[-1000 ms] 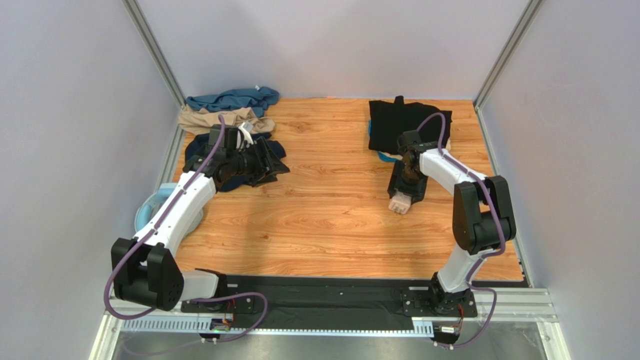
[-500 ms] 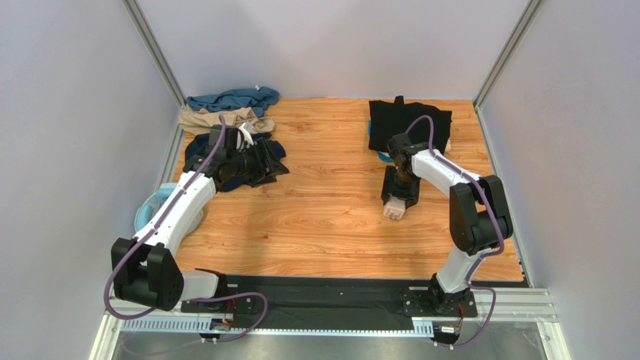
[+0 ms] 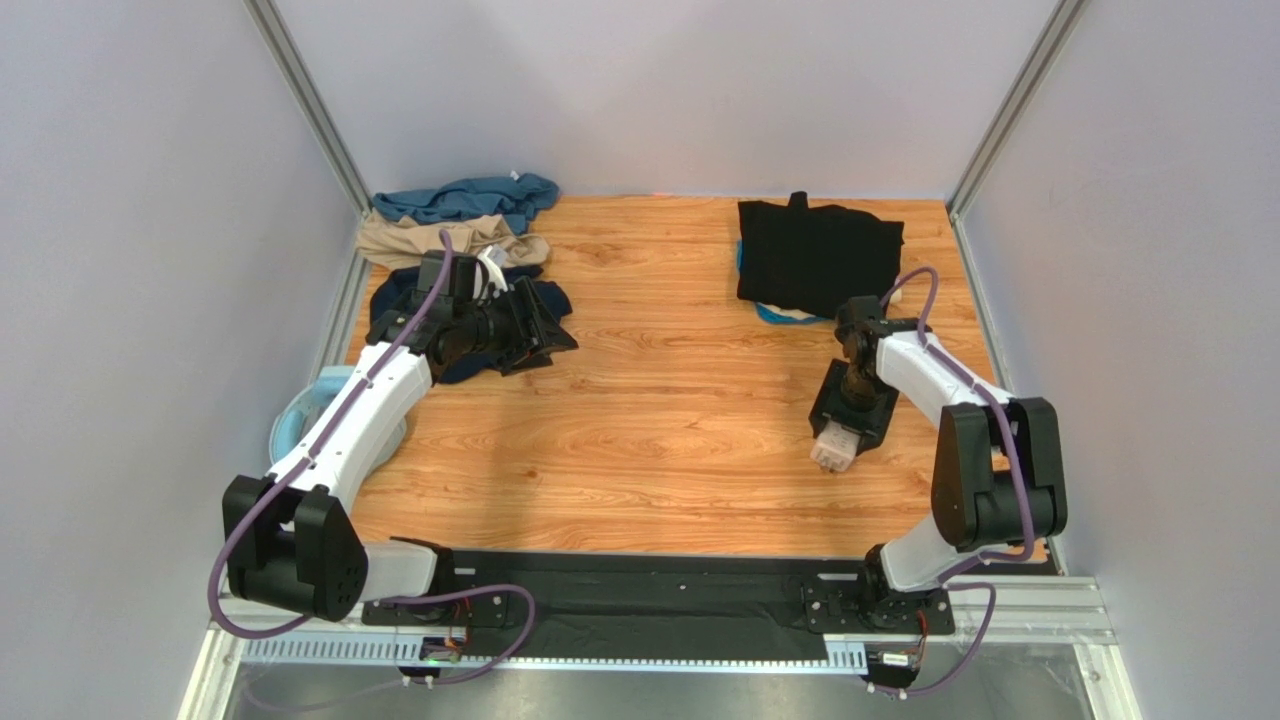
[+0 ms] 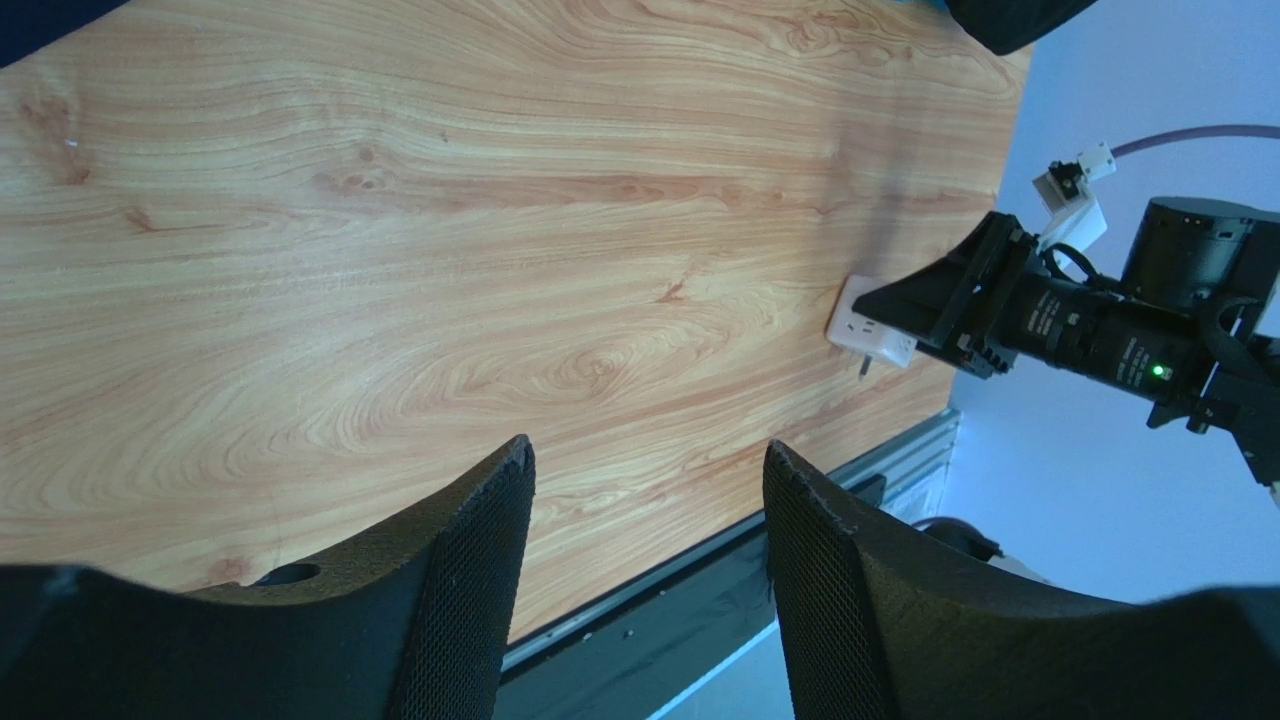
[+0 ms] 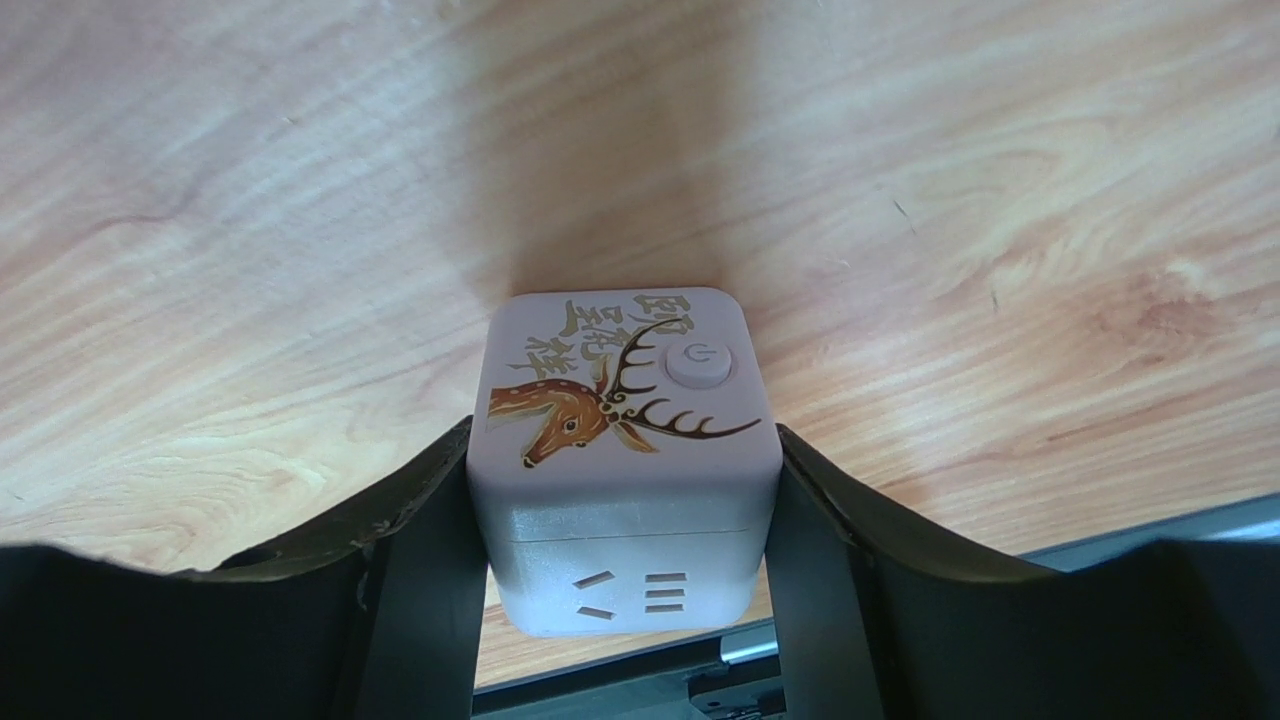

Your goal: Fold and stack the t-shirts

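White cube (image 5: 624,518) between right fingers (image 5: 413,593): deer print (image 5: 598,398) wrist-view only.

The wooden table (image 3: 661,435) carries a flat black t-shirt (image 3: 819,255) far right, a heap of t-shirts (image 3: 451,237) far left.

Three crumpled t-shirts lie one behind another in the far left corner of the desk (image 3: 646,435): the rearmost t-shirt (image 3: 466,197), the middle t-shirt (image 3: 436,236), and the nearest t-shirt (image 3: 388,293) below the left gripper (image 4: 646,465). The folded t-shirt (image 3: 819,255) lies far right. In front of it, the right gripper (image 3: 842,435) clasps a socket cube (image 5: 624,435). A plastic ring (image 3: 293,423) sits at the left edge, partly under the left arm.
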Motion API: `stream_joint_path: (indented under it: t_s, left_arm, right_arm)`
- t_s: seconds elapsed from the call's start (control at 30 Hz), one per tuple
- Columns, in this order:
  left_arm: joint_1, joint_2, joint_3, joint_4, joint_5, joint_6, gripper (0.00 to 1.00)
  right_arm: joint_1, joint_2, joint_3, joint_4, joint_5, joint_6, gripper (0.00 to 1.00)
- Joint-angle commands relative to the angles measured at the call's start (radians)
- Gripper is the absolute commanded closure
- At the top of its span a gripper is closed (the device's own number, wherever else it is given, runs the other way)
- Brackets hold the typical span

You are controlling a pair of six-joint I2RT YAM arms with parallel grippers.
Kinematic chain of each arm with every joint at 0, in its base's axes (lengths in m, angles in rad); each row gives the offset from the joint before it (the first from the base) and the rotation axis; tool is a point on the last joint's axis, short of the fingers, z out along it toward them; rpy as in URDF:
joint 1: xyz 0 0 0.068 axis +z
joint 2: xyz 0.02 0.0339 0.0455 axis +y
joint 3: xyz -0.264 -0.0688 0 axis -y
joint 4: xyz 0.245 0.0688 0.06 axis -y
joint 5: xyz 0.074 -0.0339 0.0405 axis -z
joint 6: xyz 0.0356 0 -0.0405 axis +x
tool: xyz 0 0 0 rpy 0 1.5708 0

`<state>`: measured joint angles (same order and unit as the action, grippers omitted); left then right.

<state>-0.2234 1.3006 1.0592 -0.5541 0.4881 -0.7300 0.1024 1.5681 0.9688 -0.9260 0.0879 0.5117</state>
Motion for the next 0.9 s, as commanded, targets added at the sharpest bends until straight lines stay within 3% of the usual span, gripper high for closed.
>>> stream_joint_path:
  t_s: [0.0,0.4,0.73,0.87]
  left_arm:
    - [-0.004,0.009,0.025,0.003,0.014,0.017,0.36]
    - [-0.004,-0.006,0.007,0.008,0.010,0.009,0.36]
    - [-0.004,-0.001,-0.002,0.019,0.009,-0.016,0.36]
    - [-0.004,-0.003,-0.005,0.020,0.006,-0.020,0.37]
  right_arm:
    - [-0.006,0.001,-0.068,-0.034,0.016,0.039,1.00]
    - [-0.216,-0.023,-0.084,-0.063,0.018,0.076,1.00]
    - [-0.234,0.019,-0.058,-0.039,-0.001,0.071,0.99]
    - [-0.248,0.065,-0.018,-0.048,0.070,0.048,0.98]
